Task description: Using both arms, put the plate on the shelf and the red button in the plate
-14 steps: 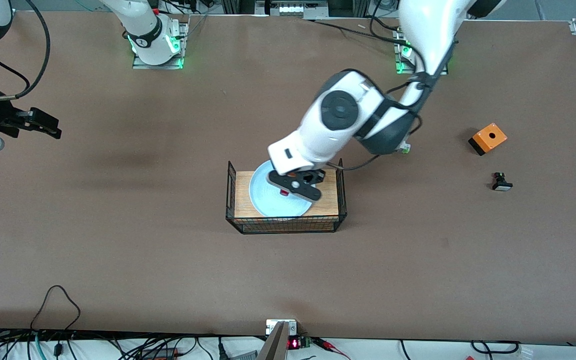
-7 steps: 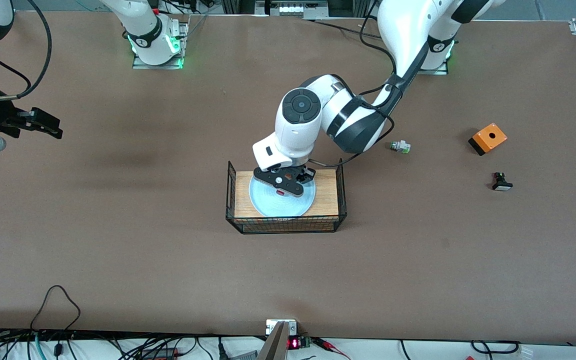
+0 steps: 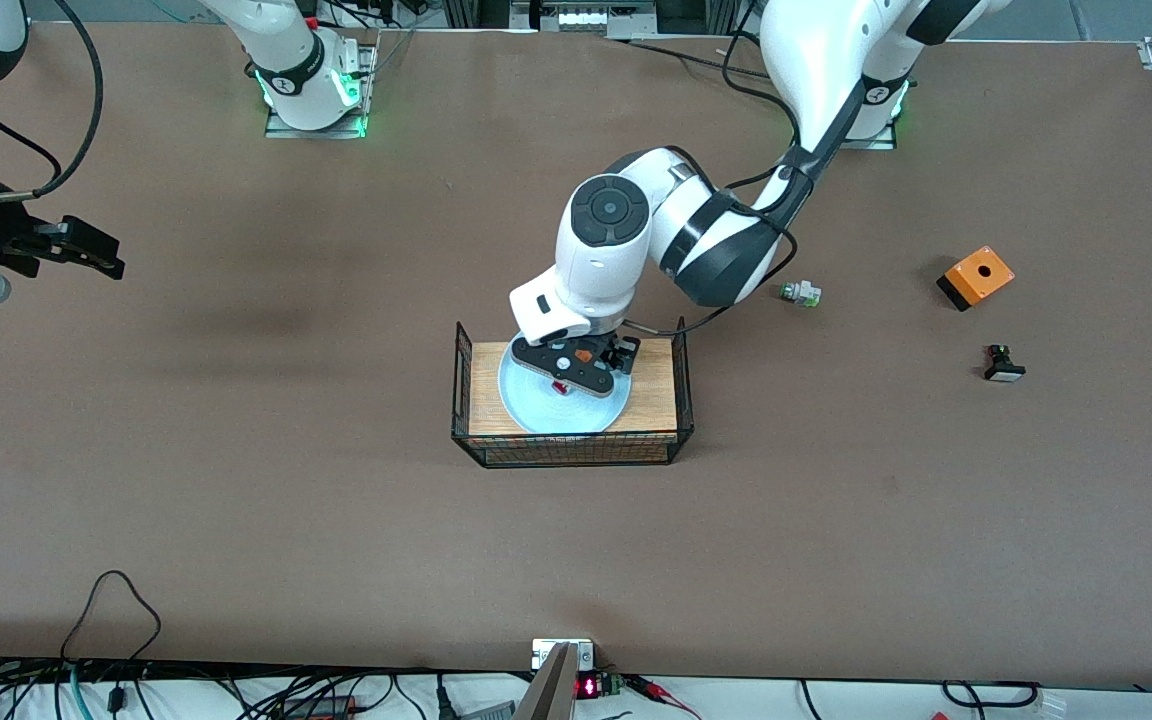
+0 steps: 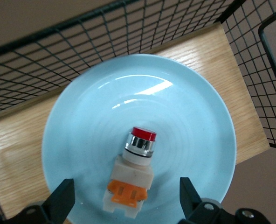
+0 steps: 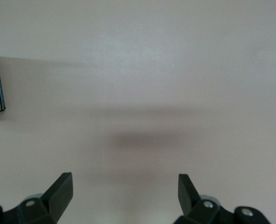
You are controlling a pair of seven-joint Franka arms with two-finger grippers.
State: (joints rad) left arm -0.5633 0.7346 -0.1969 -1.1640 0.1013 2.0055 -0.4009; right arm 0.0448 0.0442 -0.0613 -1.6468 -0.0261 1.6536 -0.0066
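The pale blue plate (image 3: 534,402) lies on the wooden board (image 3: 484,390) inside the black wire basket (image 3: 458,370). The red button (image 3: 559,387) lies on the plate near its middle. In the left wrist view the red button (image 4: 133,170) has its red cap pointing away from the gripper on the plate (image 4: 184,112). My left gripper (image 3: 576,368) hovers low over the plate, open; its fingers (image 4: 63,199) stand wide on either side of the button without touching it. My right gripper (image 3: 86,250) waits open and empty over bare table at the right arm's end (image 5: 124,191).
An orange box with a round hole (image 3: 976,275), a white part with a green tip (image 3: 800,293) and a small black-and-white part (image 3: 1003,366) lie on the table toward the left arm's end. The basket's wire walls (image 4: 49,51) rise around the board.
The left arm opened its gripper over the plate. The button now lies free on the plate between open fingers. The right arm has not moved.
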